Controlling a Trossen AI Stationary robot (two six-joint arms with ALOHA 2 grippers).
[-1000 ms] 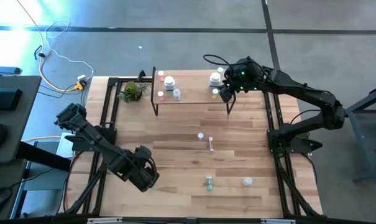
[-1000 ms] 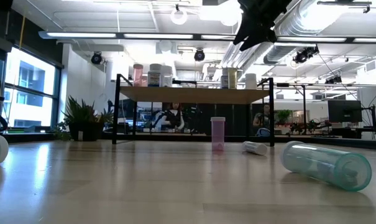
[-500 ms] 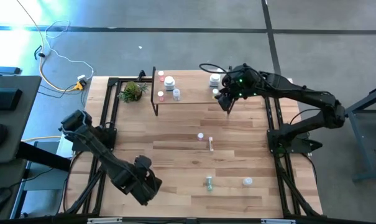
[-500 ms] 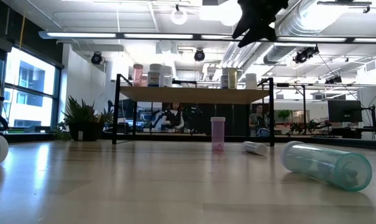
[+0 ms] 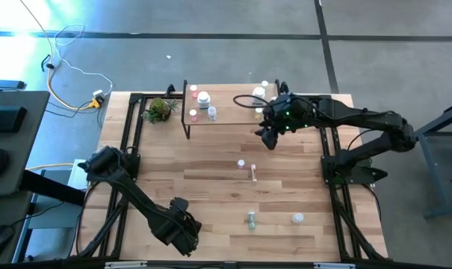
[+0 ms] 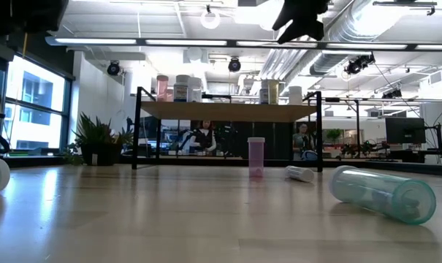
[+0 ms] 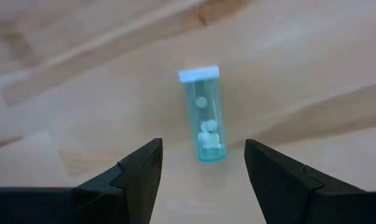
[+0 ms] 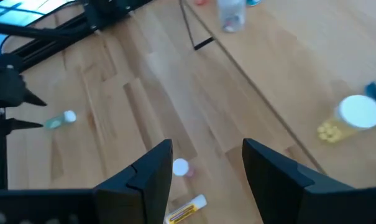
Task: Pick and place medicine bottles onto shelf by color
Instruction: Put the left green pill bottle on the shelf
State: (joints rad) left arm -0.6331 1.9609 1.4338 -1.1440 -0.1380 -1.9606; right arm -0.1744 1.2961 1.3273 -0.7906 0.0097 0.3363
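A teal medicine bottle [image 7: 204, 118] with a white cap lies on its side on the table. My left gripper [image 7: 203, 149] hangs over it, open and pointing down, one finger on either side of it and apart from it. In the high view that gripper [image 5: 184, 236] stands by the near edge and hides the bottle. My right gripper [image 5: 268, 137] hangs open and holds nothing, in the air in front of the shelf's [image 5: 229, 104] right end. Several bottles stand on the shelf, pink and white ones [image 5: 203, 99] at its left, white ones [image 5: 259, 93] at its right.
More bottles are on the table: an upright pink one [image 5: 241, 163], a small vial lying on its side [image 5: 253, 174], a green one on its side [image 5: 251, 220] and a white-capped one [image 5: 297, 218]. A small plant [image 5: 160, 110] stands left of the shelf.
My left gripper has gone down and toward the table's near edge, rolling a little, and now hangs over the teal bottle. My right gripper has swung away from the shelf's right end toward the table's near side. Neither gripper has changed its opening, and no bottle has moved.
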